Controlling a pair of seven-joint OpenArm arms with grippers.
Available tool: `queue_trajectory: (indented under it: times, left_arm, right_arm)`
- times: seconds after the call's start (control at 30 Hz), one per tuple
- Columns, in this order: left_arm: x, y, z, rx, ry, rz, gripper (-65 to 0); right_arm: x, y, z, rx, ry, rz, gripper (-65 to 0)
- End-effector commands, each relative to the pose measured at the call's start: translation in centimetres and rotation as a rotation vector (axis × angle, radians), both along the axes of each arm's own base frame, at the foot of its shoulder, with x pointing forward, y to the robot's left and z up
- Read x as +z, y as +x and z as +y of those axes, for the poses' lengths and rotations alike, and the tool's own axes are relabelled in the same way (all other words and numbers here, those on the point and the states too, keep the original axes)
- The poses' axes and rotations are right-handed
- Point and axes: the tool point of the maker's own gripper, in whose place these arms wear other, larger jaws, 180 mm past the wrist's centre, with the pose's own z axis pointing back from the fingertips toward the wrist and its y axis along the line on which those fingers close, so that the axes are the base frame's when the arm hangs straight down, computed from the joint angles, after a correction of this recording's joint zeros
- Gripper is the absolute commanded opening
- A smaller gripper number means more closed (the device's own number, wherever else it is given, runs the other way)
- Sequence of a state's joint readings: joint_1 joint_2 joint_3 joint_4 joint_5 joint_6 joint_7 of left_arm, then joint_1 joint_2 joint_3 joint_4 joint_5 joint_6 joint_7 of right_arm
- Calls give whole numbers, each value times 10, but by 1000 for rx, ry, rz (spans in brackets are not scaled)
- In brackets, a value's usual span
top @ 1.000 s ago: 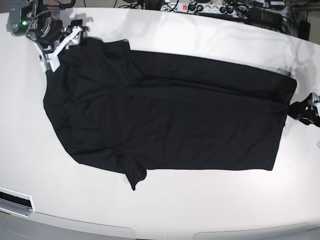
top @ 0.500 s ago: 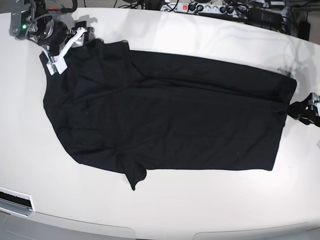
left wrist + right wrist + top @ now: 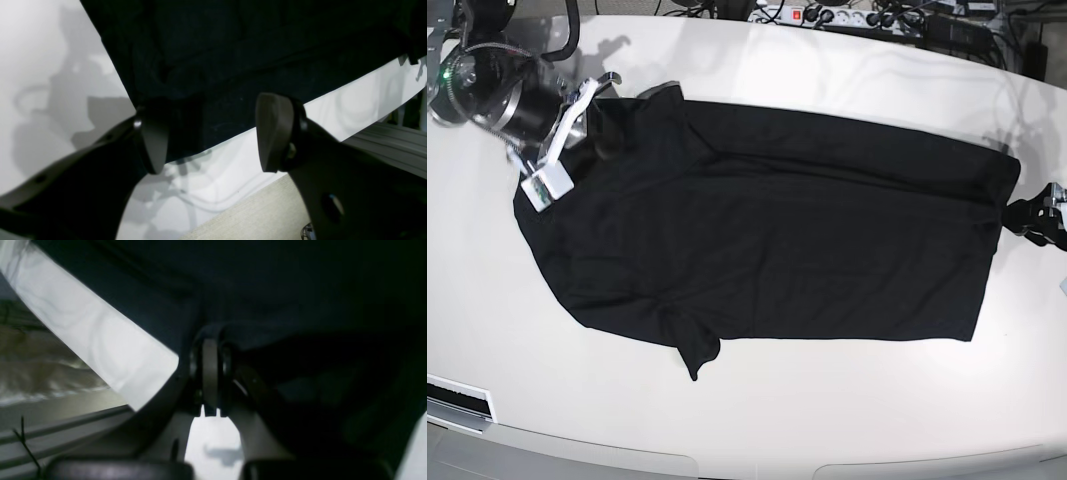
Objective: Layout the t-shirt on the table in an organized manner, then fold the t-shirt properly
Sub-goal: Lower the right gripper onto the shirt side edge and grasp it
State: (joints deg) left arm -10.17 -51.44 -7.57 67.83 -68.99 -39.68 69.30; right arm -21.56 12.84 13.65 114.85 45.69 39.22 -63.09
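Lying spread across the large glossy white table (image 3: 827,420), the plain black short-sleeved t-shirt (image 3: 767,240) stretches lengthwise from the base view's left to its right, one sleeve jutting toward the near edge. Bare tabletop runs wide along the near side and narrower along the far side below the cables. At the shirt's far-left corner the right gripper (image 3: 210,373) has its pads pressed together, pinching a fold of cloth. At the opposite straight edge the left gripper (image 3: 211,133) stands spread wide, its grey pads (image 3: 273,131) hovering well above the hem.
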Motion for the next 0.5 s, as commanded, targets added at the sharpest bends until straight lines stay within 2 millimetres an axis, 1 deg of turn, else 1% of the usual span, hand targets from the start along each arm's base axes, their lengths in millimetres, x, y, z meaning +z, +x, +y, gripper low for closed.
queue_trajectory:
  times: [0.0, 0.1, 0.17, 0.47]
  left_arm:
    - [19, 9, 7, 1, 6, -49, -243]
    - [19, 9, 6, 1, 1, -50, -243]
    - [19, 9, 6, 1, 1, -51, -243]
    - [20, 10, 5, 2, -5, -52, -243]
  right_arm:
    - [15, 14, 1, -1, 22, -70, -650]
    - [25, 34, 1, -20, 53, -132, -650]
    - [25, 48, -2, -36, 62, -145, -650]
    - [-8, 114, -23, -135, 153, -61, -650]
